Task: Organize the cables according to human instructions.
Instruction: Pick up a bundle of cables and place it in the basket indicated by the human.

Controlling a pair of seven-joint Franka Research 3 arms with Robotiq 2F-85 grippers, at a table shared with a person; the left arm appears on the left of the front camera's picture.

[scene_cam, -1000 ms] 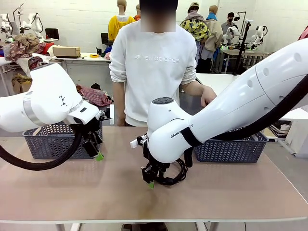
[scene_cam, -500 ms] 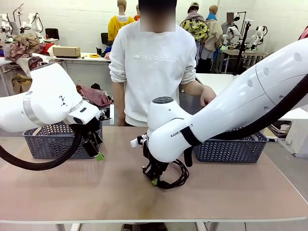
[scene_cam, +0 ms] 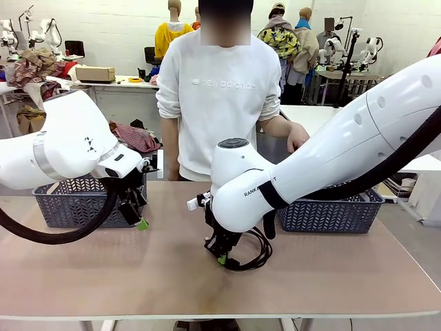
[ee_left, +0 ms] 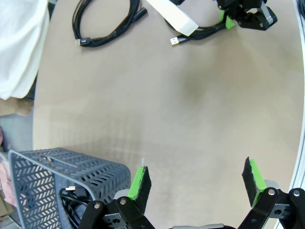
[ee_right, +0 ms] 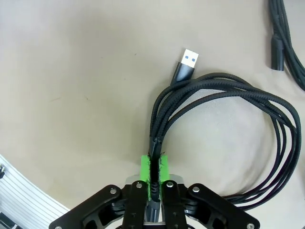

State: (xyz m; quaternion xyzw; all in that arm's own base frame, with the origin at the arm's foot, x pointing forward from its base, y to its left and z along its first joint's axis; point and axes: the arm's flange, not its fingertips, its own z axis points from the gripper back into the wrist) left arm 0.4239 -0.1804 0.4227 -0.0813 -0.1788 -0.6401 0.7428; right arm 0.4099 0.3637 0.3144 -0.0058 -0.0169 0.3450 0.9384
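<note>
Right fingers are clamped on the bunched strands of a cable coil lying mid tabletop, presumably so all loops lift together. Left fingers are held apart, empty, beside the basket.

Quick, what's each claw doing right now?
Left gripper: open, holding nothing.
Right gripper: shut on a coiled black cable.

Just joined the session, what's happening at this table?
The right gripper is shut on a coiled black cable at the middle of the table, its USB plug free. The left gripper hangs open beside the grey basket. A second cable lies near the person standing at the far side.
</note>
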